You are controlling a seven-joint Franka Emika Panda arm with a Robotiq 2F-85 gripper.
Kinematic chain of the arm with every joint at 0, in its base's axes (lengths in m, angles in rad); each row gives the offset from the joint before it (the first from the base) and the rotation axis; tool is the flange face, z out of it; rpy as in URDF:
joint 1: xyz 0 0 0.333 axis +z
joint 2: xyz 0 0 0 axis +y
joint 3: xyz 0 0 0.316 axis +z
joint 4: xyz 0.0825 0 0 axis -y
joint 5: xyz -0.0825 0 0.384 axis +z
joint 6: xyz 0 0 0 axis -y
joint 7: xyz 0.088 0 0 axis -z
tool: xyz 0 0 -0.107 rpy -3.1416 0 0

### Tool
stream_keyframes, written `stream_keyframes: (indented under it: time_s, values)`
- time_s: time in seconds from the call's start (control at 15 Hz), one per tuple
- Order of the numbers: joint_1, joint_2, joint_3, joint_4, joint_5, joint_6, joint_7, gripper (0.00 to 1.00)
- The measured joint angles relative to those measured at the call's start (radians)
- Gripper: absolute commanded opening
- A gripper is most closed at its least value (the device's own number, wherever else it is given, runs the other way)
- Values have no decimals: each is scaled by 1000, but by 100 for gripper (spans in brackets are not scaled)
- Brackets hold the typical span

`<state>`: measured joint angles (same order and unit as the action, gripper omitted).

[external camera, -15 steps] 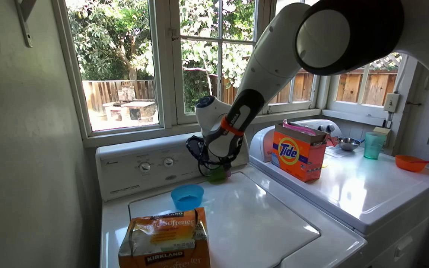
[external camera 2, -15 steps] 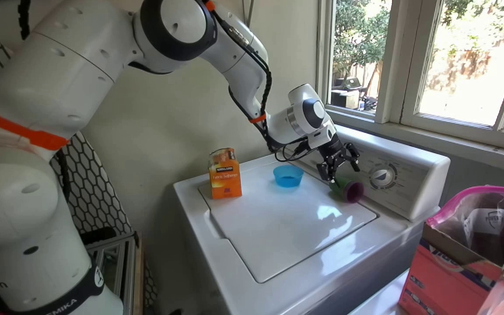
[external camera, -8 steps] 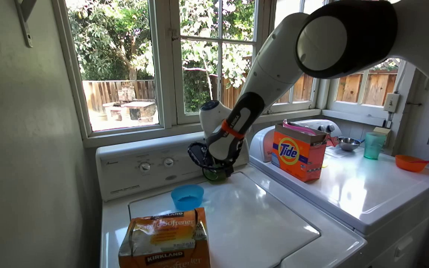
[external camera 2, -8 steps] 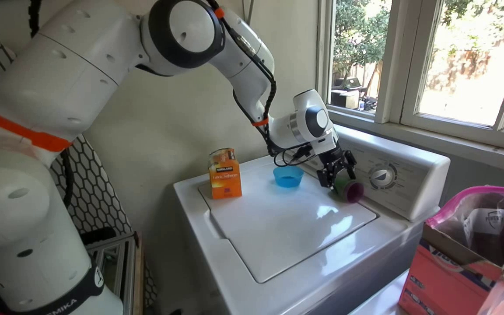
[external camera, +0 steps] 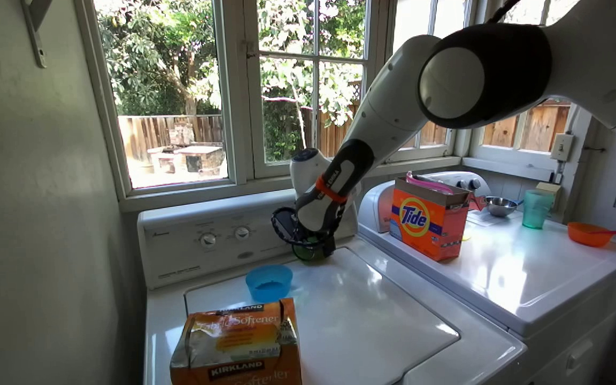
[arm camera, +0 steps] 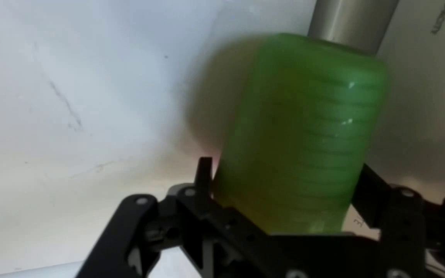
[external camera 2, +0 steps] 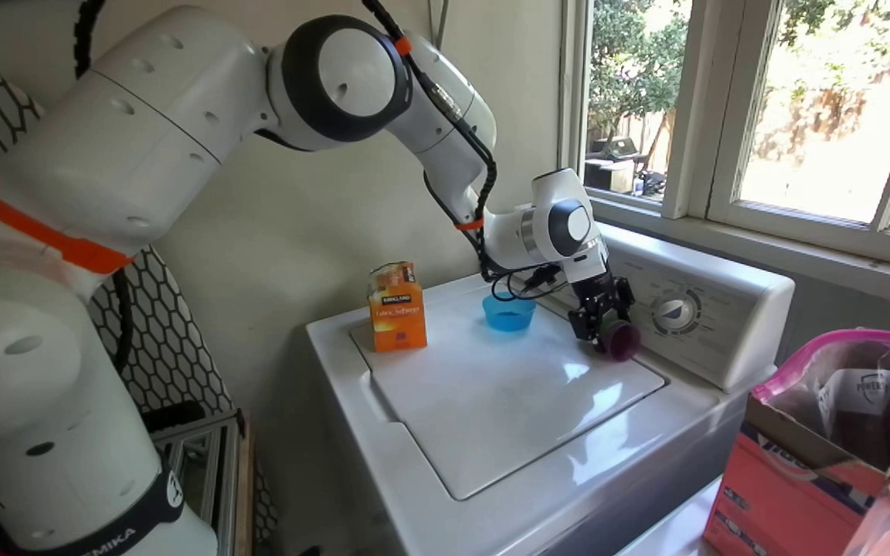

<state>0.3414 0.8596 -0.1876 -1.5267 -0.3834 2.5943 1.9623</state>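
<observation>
Two black fingers (arm camera: 204, 175) pinch a ribbed green plastic cup (arm camera: 307, 131)

The black metal gripper (arm camera: 285, 180) has a finger against each side of the cup, which lies on its side on a shiny white metal washer (external camera 2: 491, 409). A round blue plastic bowl (external camera: 269, 283) sits near, and an orange cardboard box (external camera 2: 399, 320) stands farther off.

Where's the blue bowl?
In both exterior views, the blue bowl sits on the washer's lid, between the gripper on its right and the Kirkland fabric softener box.
</observation>
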Motion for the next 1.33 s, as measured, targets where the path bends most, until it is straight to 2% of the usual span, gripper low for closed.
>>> stream_keyframes:
  time_s: [0.47, 0.67, 0.8, 0.93, 1.13, 1.33]
  values:
    - [8, 15, -10, 27, 17, -25, -12, 59]
    - [85, 4, -98, 12, -36, -109, 41, 59]
    - [144, -15, -154, -20, -98, -184, 100, 59]
    - [189, -32, -182, -44, -162, -282, 153, 59]
    - [225, -45, -179, -49, -239, -481, 216, 59]
    - [227, -51, -144, -39, -290, -699, 250, 59]
